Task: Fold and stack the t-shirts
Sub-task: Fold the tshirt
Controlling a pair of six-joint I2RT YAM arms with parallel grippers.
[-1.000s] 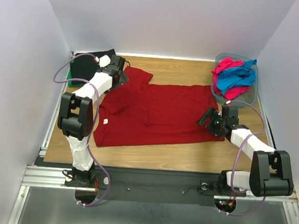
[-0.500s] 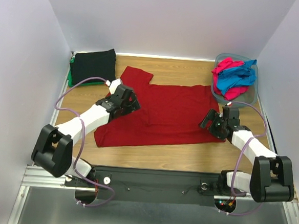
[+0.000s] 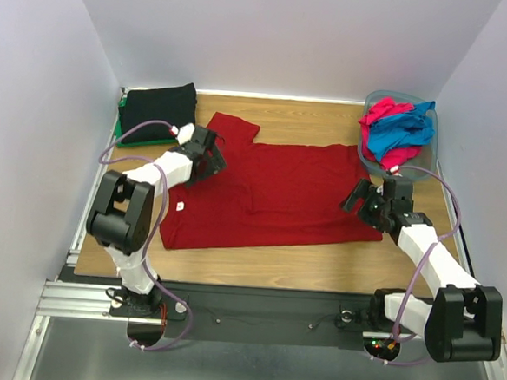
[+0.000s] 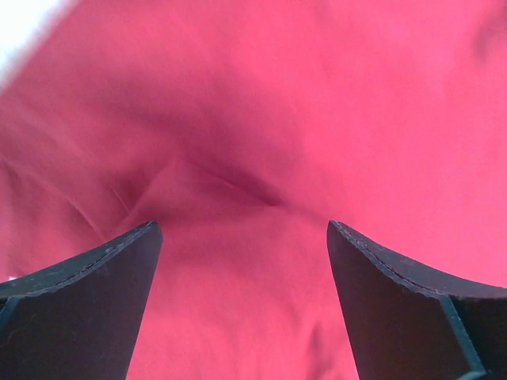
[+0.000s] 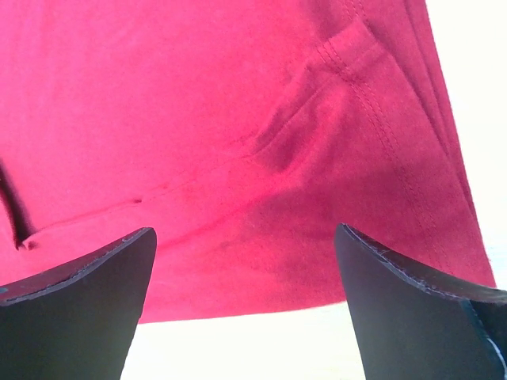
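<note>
- A folded black shirt lies on the worktop, past the far-left corner of the dark red shirt. It is near that shirt's sleeve but apart from it.
- A green shirt shows only as a thin strip under the black shirt, along its left and near edges.
- The left hand is over the left end of the dark red shirt, just on the near side of the sleeve. In the wrist view the left hand is spread. Its two dark fingers stand wide apart with only wrinkled red cloth between them, and it pinches nothing. I cannot tell whether the tips touch the cloth.
- The dark red shirt lies spread out across the middle of the worktop. Its sleeve points toward the far left, and a small white label sits near its left edge.
- The right hand is at the right end of the dark red shirt, over its near-right corner. The right hand is also spread and grips nothing. Below it lie a stitched hem and the shirt's edge, with pale worktop past that edge.
- A tub stands just beside the far-right corner of the dark red shirt. It holds a crumpled pink shirt and a blue shirt piled together above the rim.
</note>
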